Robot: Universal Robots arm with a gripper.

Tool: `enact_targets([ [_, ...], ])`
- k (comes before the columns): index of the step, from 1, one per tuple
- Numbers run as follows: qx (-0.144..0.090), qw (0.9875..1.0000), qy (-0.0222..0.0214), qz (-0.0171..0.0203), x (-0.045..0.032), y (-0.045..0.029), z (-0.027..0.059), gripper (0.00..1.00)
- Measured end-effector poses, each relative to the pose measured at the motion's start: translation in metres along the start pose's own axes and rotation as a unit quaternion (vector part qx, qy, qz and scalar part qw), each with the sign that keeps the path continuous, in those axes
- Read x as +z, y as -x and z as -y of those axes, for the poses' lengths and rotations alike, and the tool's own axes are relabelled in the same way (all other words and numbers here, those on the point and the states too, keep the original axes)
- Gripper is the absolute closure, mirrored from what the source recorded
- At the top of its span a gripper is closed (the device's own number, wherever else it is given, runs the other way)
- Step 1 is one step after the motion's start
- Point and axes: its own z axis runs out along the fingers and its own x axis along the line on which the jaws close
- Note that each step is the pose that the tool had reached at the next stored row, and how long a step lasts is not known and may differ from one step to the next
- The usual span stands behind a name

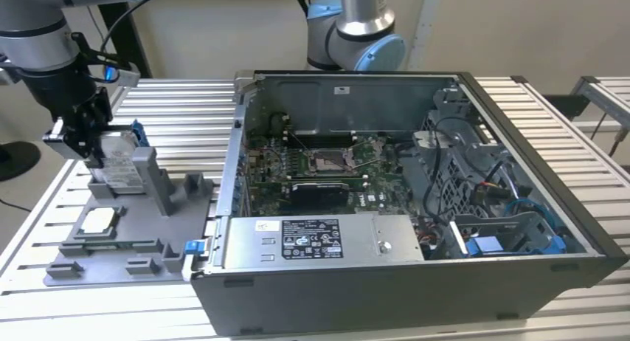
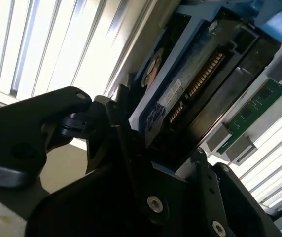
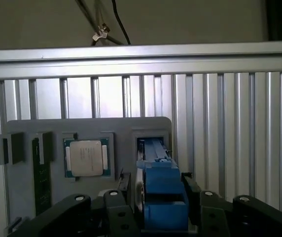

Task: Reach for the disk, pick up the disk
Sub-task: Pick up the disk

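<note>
Gripper (image 3: pixel 157 191) is hanging over the grey fixture (image 1: pixel 147 241) at left, jaws straddling the upright disk (image 3: pixel 161 165) (clamped or not: cannot tell).

Open computer case (image 1: pixel 394 289) beside grey fixture (image 1: pixel 147 230) with square chip (image 1: pixel 96 221)

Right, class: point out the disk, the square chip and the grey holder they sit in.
disk (image 1: pixel 118 167), exterior view, on its white label face.
square chip (image 3: pixel 87 158), first wrist view, on the middle of its silver lid.
grey holder (image 3: pixel 82 129), first wrist view, on a bare strip beside the chip's pocket.
</note>
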Motion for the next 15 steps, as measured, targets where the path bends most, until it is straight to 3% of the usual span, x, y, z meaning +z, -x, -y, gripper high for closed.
enact_targets([
  [15,0.000,1.0000,-0.0001,0.0001,-0.0002,0.0000,0.0000,1.00],
])
